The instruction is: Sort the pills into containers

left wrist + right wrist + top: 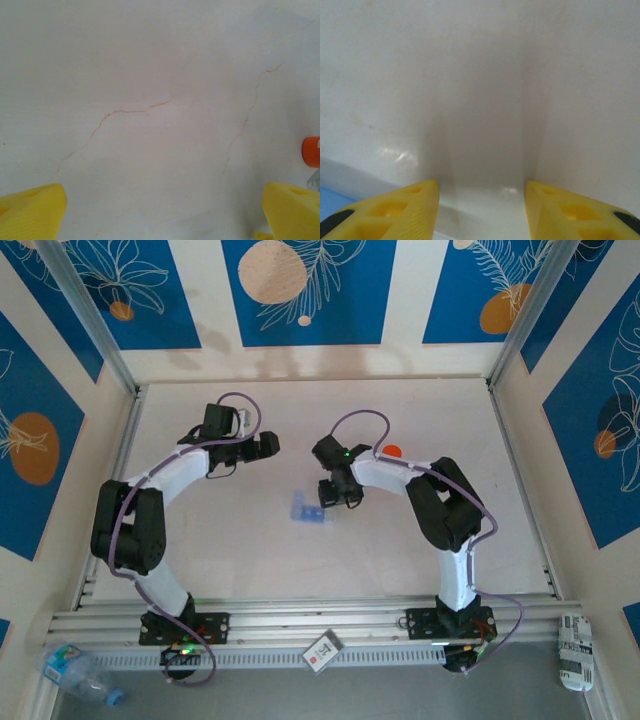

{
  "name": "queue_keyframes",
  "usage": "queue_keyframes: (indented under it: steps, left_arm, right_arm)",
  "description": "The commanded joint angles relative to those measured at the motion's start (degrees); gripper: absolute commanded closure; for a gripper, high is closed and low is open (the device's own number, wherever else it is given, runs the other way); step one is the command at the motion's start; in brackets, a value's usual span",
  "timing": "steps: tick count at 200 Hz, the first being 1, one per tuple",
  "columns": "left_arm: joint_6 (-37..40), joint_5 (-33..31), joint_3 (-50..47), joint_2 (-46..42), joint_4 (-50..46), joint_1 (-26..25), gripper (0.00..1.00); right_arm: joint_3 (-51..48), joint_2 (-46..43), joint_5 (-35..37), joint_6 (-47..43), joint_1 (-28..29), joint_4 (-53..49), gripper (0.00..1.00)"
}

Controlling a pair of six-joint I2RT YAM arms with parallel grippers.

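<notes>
The containers (307, 510), a small pale-blue translucent strip, lie near the middle of the table; a blue corner of them (332, 202) shows at the lower left of the right wrist view. My right gripper (335, 497) hangs just to their right. Its yellow fingers (482, 189) stand partly apart over a pale glossy surface, and I cannot tell whether they hold anything. My left gripper (267, 445) is further back and left, wide open (163, 196) over bare table. The pills are too small to make out.
An orange bottle (392, 451) lies behind the right arm and shows at the right edge of the left wrist view (311, 151). Metal frame rails (300, 620) border the table. A plastic water bottle (75, 672) and a small card (322, 650) lie by the near rail.
</notes>
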Motion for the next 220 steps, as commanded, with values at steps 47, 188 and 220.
queue_keyframes:
  steps: [47, 188, 220]
  left_arm:
    - [-1.0, 1.9, -1.2, -1.0, 1.0, 0.3, 0.00]
    - [-0.3, 2.5, -3.5, -2.9, 1.4, 0.0, 0.00]
    - [-0.5, 2.6, -3.9, -3.7, 1.5, -0.3, 0.00]
  right_arm:
    - [-0.3, -2.6, -2.3, 1.5, 0.2, -2.3, 0.50]
    - [-1.5, -9.7, -3.2, 0.9, -1.6, -2.8, 0.49]
    - [-1.5, -11.1, -3.0, 0.7, -2.2, -3.1, 0.47]
